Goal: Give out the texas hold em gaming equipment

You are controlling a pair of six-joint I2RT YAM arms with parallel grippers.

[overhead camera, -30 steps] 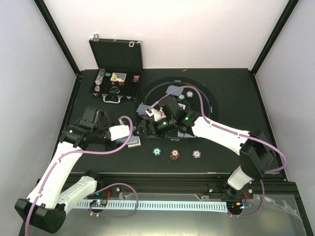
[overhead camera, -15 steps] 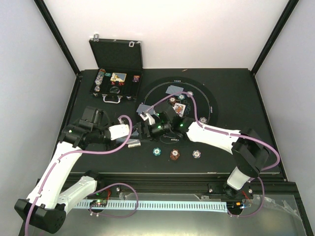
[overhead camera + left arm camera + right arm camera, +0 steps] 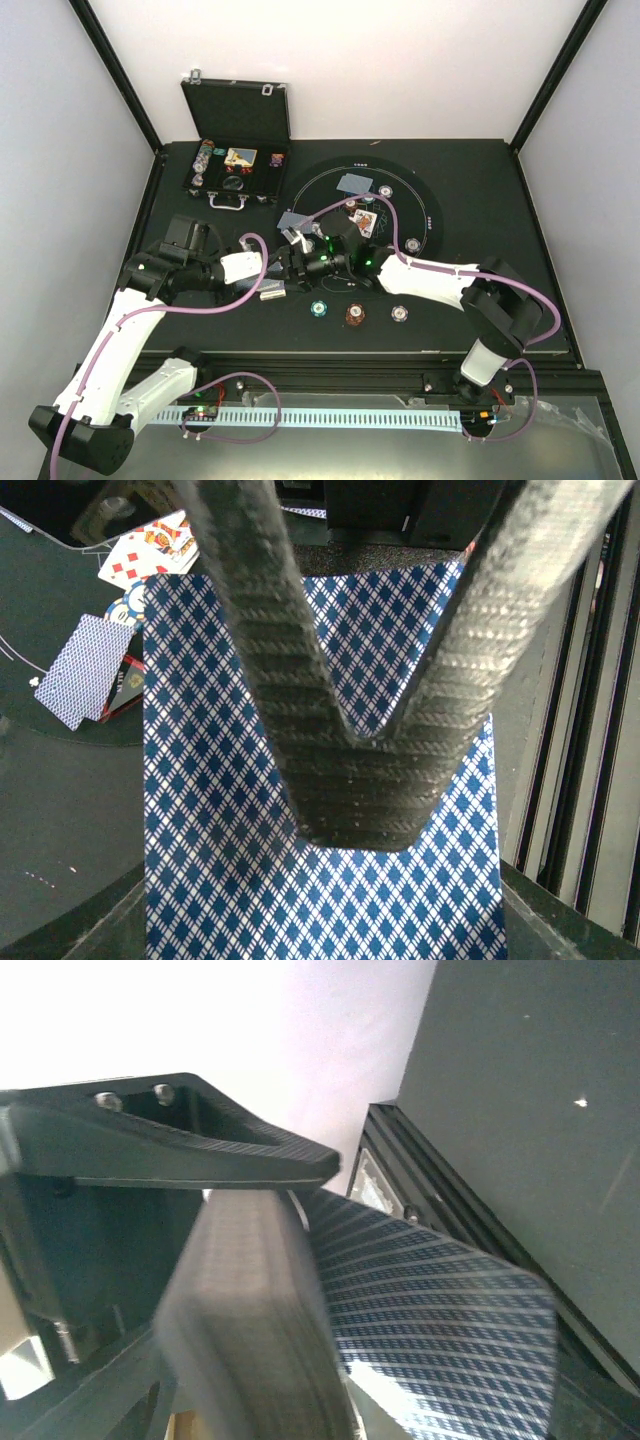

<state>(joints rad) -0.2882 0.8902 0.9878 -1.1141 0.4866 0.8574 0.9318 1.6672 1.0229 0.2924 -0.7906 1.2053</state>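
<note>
My left gripper (image 3: pixel 277 273) is shut on a deck of blue-backed playing cards (image 3: pixel 220 870); my right gripper's finger presses on the top card. My right gripper (image 3: pixel 300 264) is at the deck's far end, seen as a black block (image 3: pixel 410 510). In the right wrist view the side of the deck is blurred; one finger is hidden. On the round mat lie two blue-backed cards (image 3: pixel 352 182) (image 3: pixel 290 221) and a face-up card (image 3: pixel 365 221). Three chips, teal (image 3: pixel 318 308), red-brown (image 3: pixel 354 314) and white (image 3: pixel 400 313), sit in front.
The open black case (image 3: pixel 236 170) with chips stands at the back left. Several more chips (image 3: pixel 385 190) (image 3: pixel 413 243) sit on the round black mat (image 3: pixel 420 200). The table's near edge and rail (image 3: pixel 330 360) run just in front of the chips.
My right gripper has stayed at the deck held by my left gripper. The left arm has stayed where it was.
</note>
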